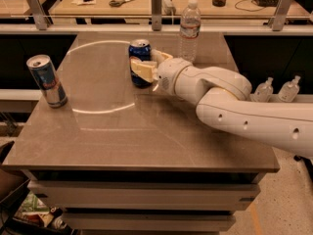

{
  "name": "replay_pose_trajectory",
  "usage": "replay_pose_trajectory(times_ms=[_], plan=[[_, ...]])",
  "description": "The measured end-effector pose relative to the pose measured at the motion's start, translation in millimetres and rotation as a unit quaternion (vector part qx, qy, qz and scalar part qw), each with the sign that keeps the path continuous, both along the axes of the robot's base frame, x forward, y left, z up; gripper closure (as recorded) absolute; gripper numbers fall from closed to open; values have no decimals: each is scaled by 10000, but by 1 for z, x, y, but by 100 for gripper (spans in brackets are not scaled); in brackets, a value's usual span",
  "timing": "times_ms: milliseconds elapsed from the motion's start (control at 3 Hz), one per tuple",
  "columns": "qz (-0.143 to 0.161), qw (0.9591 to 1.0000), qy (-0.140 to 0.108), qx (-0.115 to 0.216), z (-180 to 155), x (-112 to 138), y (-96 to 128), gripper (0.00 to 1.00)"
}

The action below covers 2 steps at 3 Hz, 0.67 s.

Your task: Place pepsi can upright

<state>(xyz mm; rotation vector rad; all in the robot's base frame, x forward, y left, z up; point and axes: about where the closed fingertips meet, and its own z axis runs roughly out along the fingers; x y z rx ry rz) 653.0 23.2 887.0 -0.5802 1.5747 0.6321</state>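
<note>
Grey-brown table [146,141] w/ gripper [144,65] clasping upright pepsi can [140,48], workbench [63,6] behind.

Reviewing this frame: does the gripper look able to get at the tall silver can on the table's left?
Probably not yet: the gripper, at the table's far middle, is shut on the pepsi can and would have to release it first. Otherwise, nothing stands between it and the tall silver can.
</note>
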Motion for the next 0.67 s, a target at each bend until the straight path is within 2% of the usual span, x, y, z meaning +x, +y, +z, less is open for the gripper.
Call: replay_pose_trajectory(times_ms=[333,667], plan=[[-63,10000,-53,32,-6,-2,1,100],[-64,10000,-55,32,-6,-2,1,85]])
